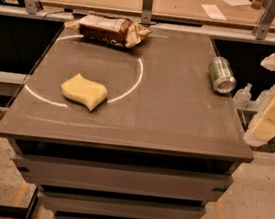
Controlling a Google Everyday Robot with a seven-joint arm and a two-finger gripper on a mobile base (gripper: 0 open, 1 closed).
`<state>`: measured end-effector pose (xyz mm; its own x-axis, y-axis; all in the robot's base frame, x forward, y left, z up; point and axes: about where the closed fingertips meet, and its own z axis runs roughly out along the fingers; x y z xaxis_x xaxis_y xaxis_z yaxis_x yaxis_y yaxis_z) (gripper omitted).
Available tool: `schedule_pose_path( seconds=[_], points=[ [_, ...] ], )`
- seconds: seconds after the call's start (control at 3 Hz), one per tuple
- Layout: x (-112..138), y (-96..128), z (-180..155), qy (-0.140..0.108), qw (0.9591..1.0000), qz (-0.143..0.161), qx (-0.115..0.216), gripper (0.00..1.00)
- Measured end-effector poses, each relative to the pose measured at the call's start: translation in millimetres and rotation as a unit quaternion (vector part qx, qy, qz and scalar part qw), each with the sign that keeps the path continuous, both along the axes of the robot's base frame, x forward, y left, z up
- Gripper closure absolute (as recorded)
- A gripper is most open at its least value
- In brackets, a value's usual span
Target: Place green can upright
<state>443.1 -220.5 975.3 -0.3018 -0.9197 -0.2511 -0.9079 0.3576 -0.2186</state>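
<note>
Wooden desks (181, 4) with metal posts run along the back of the room, and in front of them stands a grey-brown flat-topped table (171, 121) with drawers beneath it and a thin white circle marked on its left half. A small green patterned metal drink can (221, 74) lies on its side near the table's right edge, its shiny silver end turned toward the camera and nothing touching it. A wavy yellow foam sponge (84, 91) sits on the circle's lower arc, well apart from the can, and a crumpled brown snack bag (110, 29) rests at the far left side of the top. Two clear plastic bottles (244, 94) stand beyond the right edge, lower than the tabletop. The robot's cream-coloured gripper (273, 118) hangs off the table's right side, below and to the right of the can and clear of it; whether it is open or closed cannot be told from this view. Judged from how things lie, the task has barely begun: the can is neither grasped nor lifted, so the approach, the grip, the turning onto its base and the release all remain to be done.
</note>
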Motion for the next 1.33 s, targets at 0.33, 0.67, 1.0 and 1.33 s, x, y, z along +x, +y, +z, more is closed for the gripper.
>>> schedule_pose_path(
  seconds=[0.33, 0.67, 1.0, 1.33],
  points=[
    [9, -14, -9, 0.042, 0.9962, -0.072, 0.024, 0.00],
    [15, -28, -18, 0.067, 0.9828, -0.165, 0.049, 0.00],
    [20, -36, -23, 0.056, 0.9688, -0.233, 0.061, 0.00],
    [27, -38, -36, 0.032, 0.9584, -0.269, 0.091, 0.00]
  ],
)
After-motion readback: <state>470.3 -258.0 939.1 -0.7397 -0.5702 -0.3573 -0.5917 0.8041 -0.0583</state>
